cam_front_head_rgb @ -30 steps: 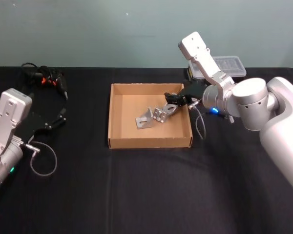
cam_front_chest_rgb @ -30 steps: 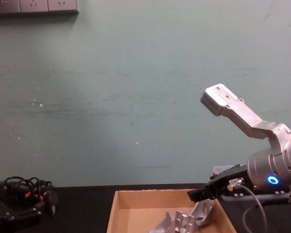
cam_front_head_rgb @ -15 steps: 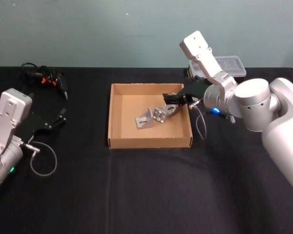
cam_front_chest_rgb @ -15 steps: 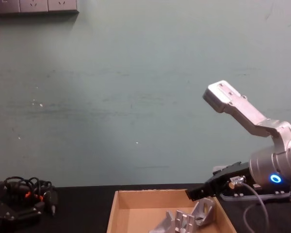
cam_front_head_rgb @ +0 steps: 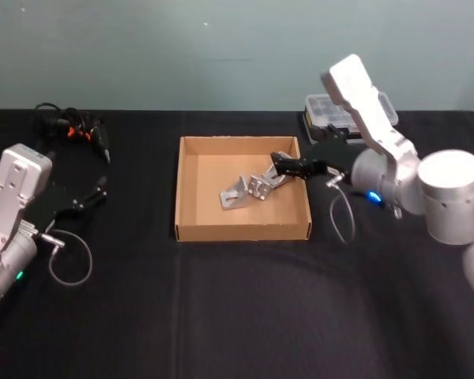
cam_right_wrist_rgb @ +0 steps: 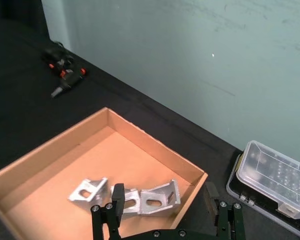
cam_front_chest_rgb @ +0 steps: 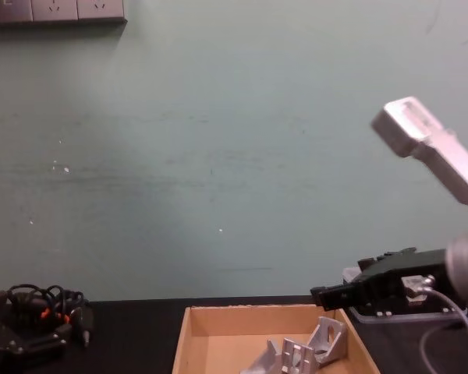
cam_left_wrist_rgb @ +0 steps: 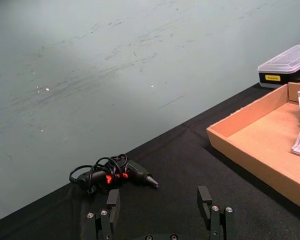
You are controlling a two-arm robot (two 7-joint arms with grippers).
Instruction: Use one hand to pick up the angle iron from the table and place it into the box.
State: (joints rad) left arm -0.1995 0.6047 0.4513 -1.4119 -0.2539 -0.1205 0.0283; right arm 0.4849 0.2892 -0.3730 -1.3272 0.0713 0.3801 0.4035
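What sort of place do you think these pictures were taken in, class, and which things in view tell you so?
Probably a robotics lab or test bench. A black table stands against a plain wall, bearing a cardboard box of metal angle irons, a clear-lidded parts case and a cable tangle, with wall sockets above.

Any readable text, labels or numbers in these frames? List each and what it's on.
None can be read.
Yellow label on the black base of the clear-lidded plastic case: print too small to read.
Angle irons, box, right gripper: no markings visible.
Wall sockets at the chest view's top left corner: no legible print.
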